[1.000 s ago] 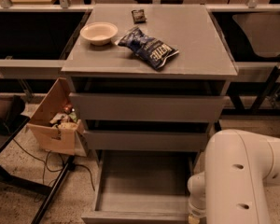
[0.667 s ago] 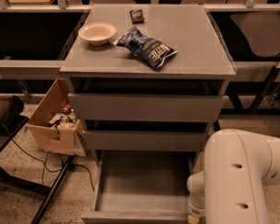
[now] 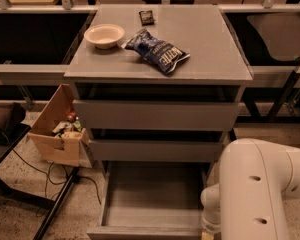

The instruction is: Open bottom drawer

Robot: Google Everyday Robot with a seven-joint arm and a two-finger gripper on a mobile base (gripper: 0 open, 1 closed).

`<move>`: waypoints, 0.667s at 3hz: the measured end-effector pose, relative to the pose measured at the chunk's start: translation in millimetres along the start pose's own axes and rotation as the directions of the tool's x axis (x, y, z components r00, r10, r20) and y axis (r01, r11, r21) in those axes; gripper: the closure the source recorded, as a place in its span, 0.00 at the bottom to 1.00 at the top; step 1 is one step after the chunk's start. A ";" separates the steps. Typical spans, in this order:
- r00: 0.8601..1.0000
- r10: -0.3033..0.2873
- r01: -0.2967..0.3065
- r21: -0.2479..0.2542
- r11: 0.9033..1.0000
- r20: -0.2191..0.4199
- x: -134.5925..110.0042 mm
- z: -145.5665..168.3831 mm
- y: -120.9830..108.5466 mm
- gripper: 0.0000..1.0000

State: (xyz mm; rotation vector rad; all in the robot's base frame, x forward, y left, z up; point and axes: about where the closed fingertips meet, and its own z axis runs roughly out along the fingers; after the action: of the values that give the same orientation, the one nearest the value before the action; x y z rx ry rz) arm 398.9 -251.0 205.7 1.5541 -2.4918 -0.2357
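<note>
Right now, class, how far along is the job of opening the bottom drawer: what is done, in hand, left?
Done: the bottom drawer stands pulled out, its grey tray showing. In hand: the arm reaches down by its right front corner; the gripper is at the picture's lower edge, in sight. Left: perhaps only drawing the arm back.

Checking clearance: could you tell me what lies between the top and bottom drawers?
The middle drawer, in the camera view; the gripper sits by the bottom drawer's right front corner.
</note>
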 end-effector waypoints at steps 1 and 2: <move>1.000 -0.014 0.014 0.000 1.000 0.010 0.6 -0.1 2.3 0.00; 0.994 -0.066 0.060 0.074 0.995 0.082 2.6 -48.8 26.5 0.00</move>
State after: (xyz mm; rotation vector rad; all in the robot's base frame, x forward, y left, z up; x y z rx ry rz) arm 386.9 -243.4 259.5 1.6869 -2.5431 -0.2293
